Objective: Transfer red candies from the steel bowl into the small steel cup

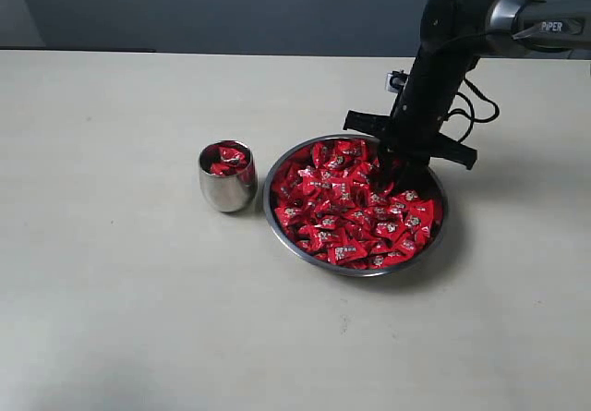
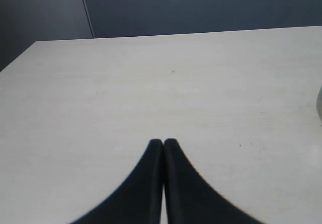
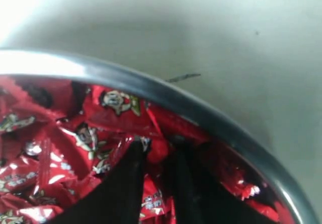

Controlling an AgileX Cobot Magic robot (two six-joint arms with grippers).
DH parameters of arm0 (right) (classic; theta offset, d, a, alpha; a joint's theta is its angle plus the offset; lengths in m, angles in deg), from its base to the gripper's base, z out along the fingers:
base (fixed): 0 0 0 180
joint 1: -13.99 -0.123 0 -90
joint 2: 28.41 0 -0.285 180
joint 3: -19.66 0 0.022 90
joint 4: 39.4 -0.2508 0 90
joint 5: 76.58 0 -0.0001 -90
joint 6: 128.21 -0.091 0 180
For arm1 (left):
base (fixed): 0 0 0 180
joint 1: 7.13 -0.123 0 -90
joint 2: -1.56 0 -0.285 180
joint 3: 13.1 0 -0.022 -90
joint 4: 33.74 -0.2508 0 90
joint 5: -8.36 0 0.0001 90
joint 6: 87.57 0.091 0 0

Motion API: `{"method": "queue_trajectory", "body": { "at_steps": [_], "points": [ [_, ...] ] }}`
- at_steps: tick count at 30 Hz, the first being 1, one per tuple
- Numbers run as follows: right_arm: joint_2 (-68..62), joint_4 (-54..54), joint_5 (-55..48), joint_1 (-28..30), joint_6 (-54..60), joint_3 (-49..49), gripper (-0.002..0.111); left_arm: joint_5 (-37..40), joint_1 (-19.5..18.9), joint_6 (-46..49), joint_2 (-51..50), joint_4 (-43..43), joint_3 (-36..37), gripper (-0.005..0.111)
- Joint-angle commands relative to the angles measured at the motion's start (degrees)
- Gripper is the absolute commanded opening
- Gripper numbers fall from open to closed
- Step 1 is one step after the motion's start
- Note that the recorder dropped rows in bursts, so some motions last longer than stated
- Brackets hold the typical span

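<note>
Red candies (image 1: 351,208), their shiny crinkled wrappers carrying small silvery-white print, crowd around the black right gripper (image 3: 157,148). Just beyond its tips runs the steel bowl (image 3: 151,89), its rim bright silver-grey. The small steel cup (image 1: 227,197) is mirror-silver, the table (image 1: 111,291) pale beige, and the left gripper (image 2: 163,143) black.

The wide, shallow round steel bowl (image 1: 269,210) is bright polished metal, and its thin rim is smooth and glinting. The small egg-sided steel cup (image 1: 226,194) has the same glossy, mirror-like finish. The small red candies (image 1: 351,210) are in shiny, crinkled, foil-like wrappers with silvery-white print. The pale beige counter (image 1: 111,291) looks matt and smooth, with a few faint marks. The black right claw (image 3: 156,151) and black left claw (image 2: 163,144) look like dull, matt plastic. The arm's silver-grey upper link (image 1: 517,9) has a satin metal sheen.
</note>
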Motion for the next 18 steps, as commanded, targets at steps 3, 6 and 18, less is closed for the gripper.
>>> {"method": "queue_trajectory", "body": {
  "at_steps": [3, 6, 18],
  "points": [
    [2.0, 1.2, -1.2, 0.2, 0.8, -0.4, -0.001, -0.4, 0.4, -0.1, 0.3, -0.1, 0.3, 0.0],
    [3.4, 1.3, -1.3, 0.2, 3.7, -0.4, -0.001, -0.4, 0.4, -0.1, 0.3, -0.1, 0.3, 0.0],
    [10.1, 1.5, -0.8, -3.8, 12.7, -0.4, -0.001, -0.4, 0.4, -0.1, 0.3, -0.1, 0.3, 0.0]
  ]
}}
